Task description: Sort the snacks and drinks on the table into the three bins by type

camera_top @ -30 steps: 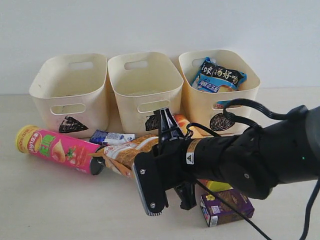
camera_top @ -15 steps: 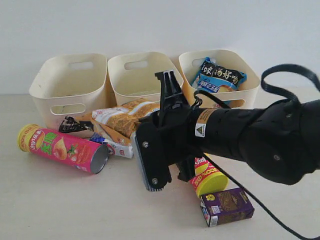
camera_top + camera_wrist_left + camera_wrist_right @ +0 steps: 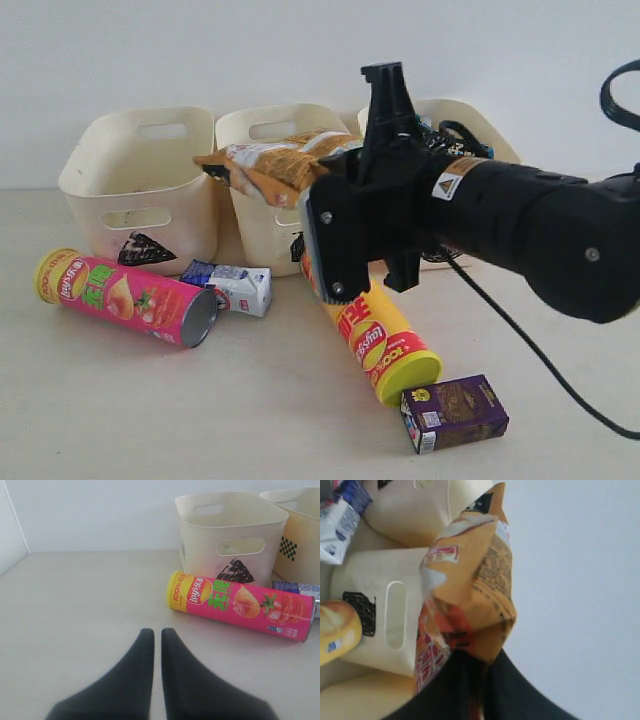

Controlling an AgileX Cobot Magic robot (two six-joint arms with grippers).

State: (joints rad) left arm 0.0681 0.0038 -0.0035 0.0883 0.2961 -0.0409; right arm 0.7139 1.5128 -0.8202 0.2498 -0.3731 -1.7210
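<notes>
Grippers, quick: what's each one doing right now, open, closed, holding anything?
Left gripper: closed, holding nothing.
Right gripper: closed on the orange-white bag.

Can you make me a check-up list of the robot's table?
Surface: pale beige table, no spills seen.
Job's things: three cream plastic tubs at the back; pink chip tube, yellow-red chip tube, blue-white small carton and purple small carton on the table; orange-white crinkly bag held in the air near the middle tub.
Clutter: nothing seen.
Grippers: right gripper shut on the bag; left gripper shut, empty.
Cables: black cable hangs in the air from the right arm.
Surroundings: plain white wall.
</notes>
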